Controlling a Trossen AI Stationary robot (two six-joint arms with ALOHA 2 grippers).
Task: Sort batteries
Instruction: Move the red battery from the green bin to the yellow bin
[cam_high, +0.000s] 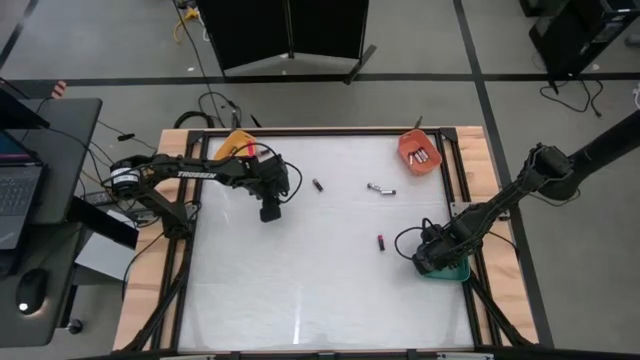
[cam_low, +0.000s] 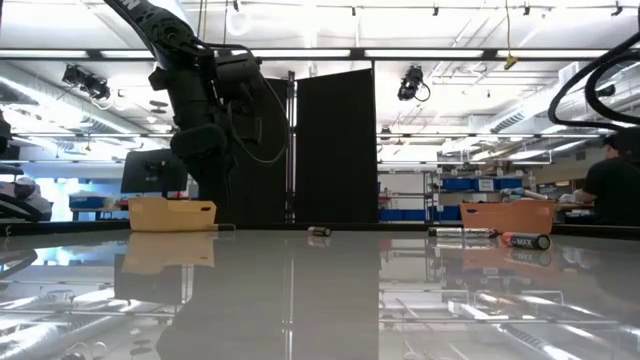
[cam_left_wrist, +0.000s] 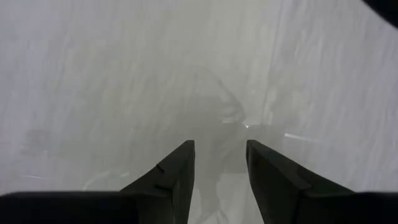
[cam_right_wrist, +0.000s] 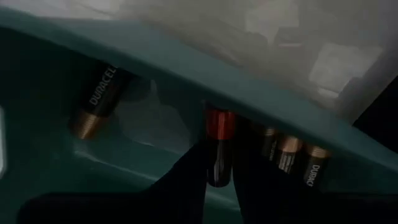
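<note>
My right gripper (cam_high: 436, 256) hangs over the green tray (cam_high: 458, 272) at the table's right edge, shut on a black battery with a red band (cam_right_wrist: 218, 155). Other batteries (cam_right_wrist: 94, 99) lie inside that tray, several of them against its wall (cam_right_wrist: 292, 158). Four batteries lie loose on the white table, two of them silvery (cam_high: 380, 189) and one black-red (cam_high: 381, 241). My left gripper (cam_high: 270, 211) hovers open and empty above the table's left half, and only bare table shows between its fingers (cam_left_wrist: 221, 149). My right gripper pinches the black-red battery between its two fingers (cam_right_wrist: 186, 177), on the black body just below the red band (cam_right_wrist: 219, 124). The fingers lie along the battery. It sits inside the green tray near the wall; whether it rests on the tray floor, I cannot tell.
A red-orange tray (cam_high: 420, 150) holding batteries sits at the far right corner. An orange tray (cam_high: 235, 145) sits at the far left, behind my left arm. Wooden strips border the table's left and right sides. The near half of the table (cam_high: 300, 300) is bare.
</note>
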